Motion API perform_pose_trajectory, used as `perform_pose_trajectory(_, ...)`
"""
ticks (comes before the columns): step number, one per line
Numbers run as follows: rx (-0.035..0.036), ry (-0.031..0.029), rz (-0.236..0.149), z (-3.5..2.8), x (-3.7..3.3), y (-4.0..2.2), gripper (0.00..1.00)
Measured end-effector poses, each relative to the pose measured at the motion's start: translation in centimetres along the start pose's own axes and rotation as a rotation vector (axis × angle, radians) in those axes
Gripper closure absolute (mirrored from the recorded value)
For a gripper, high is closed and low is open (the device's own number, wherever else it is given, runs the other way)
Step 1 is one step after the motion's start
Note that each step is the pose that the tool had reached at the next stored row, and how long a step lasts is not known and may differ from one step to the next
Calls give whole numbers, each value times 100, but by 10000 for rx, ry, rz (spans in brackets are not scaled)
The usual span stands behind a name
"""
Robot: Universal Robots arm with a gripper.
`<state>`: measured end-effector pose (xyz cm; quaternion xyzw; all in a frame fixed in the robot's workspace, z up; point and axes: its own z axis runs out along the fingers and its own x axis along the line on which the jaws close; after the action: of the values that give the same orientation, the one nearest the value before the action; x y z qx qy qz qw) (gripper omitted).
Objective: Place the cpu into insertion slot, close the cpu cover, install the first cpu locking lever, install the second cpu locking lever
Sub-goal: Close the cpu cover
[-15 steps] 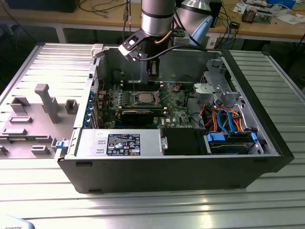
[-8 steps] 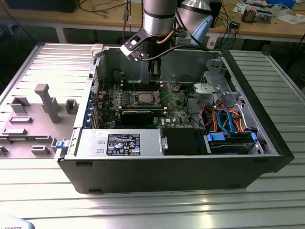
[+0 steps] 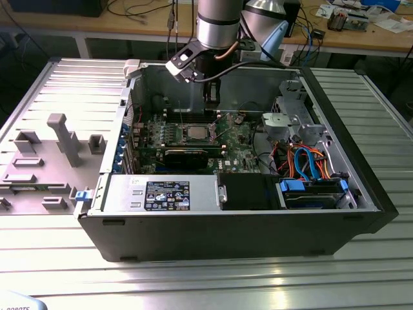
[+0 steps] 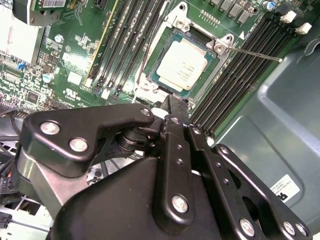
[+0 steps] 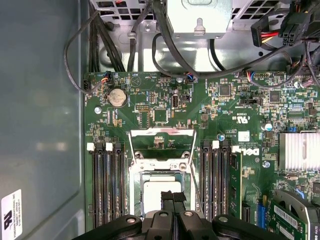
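The open computer case (image 3: 129, 232) lies on the table (image 3: 193, 284). On its green board, the cpu (image 3: 197, 134) sits in the insertion slot (image 5: 134, 185), and the cpu cover (image 5: 162, 131) is swung open. The gripper (image 3: 211, 103) hangs just above the cpu with its fingers (image 5: 167, 197) together, holding nothing.

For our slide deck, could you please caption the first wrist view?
Shut gripper poised over the cpu seated in the insertion slot, with the cpu cover flipped open.
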<state>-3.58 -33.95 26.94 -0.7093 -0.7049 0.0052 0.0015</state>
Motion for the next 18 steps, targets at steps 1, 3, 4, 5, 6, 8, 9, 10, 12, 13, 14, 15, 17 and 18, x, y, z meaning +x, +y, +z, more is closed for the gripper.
perform_pose_trajectory(1, 1, 1, 0, 0, 0, 1, 89)
perform_pose_trajectory(3, 0, 0, -1, 0, 0, 4, 89)
perform_pose_trajectory(4, 0, 1, -3, 0, 0, 8, 89)
perform_pose_trajectory(5, 1, 0, 0, 0, 0, 13, 89)
perform_pose_trajectory(6, 0, 1, 2, 0, 0, 13, 89)
perform_pose_trajectory(8, 0, 1, 0, 0, 0, 14, 89)
perform_pose_trajectory(9, 1, 1, 0, 0, 0, 14, 89)
perform_pose_trajectory(10, 1, 1, -1, 0, 0, 14, 89)
perform_pose_trajectory(12, 0, 1, 0, -22, 0, 14, 89)
perform_pose_trajectory(13, 1, 0, -1, -52, 0, 14, 89)
perform_pose_trajectory(14, 0, 0, 0, -71, 0, 13, 89)
perform_pose_trajectory(15, 0, 0, 0, -86, 0, 13, 89)
perform_pose_trajectory(17, 0, 2, 0, -98, 0, 13, 89)
perform_pose_trajectory(18, -1, 3, 0, -98, 0, 13, 89)
